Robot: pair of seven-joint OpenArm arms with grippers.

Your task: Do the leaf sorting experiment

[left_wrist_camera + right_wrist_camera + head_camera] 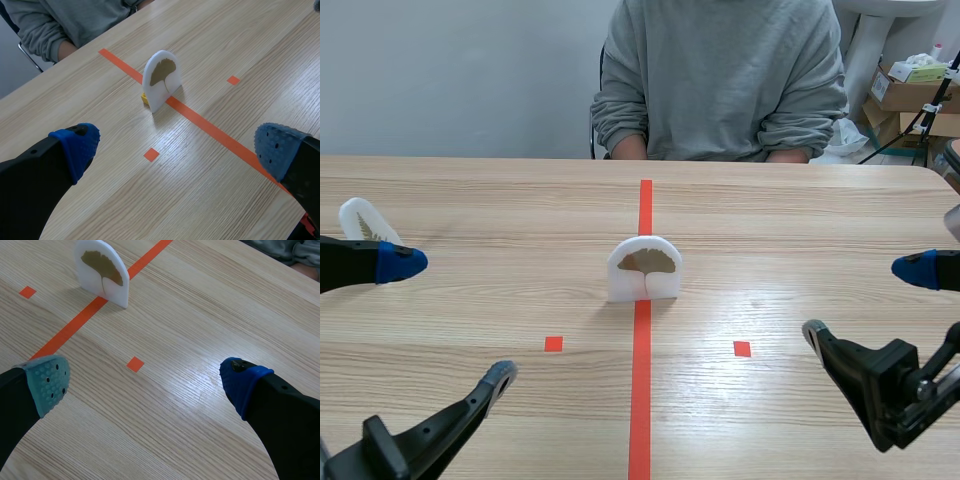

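On the centre tape line (640, 400), at your twelve o'clock, the white leaf card (645, 268) stands upright, untouched.
Your left gripper (452, 318) and right gripper (861, 300) flank it high above the table, fingers spread wide, holding nothing. This looks like the opening pick: the right gripper would reach toward its eleven o'clock and close gently across the card's thin faces without tipping it.
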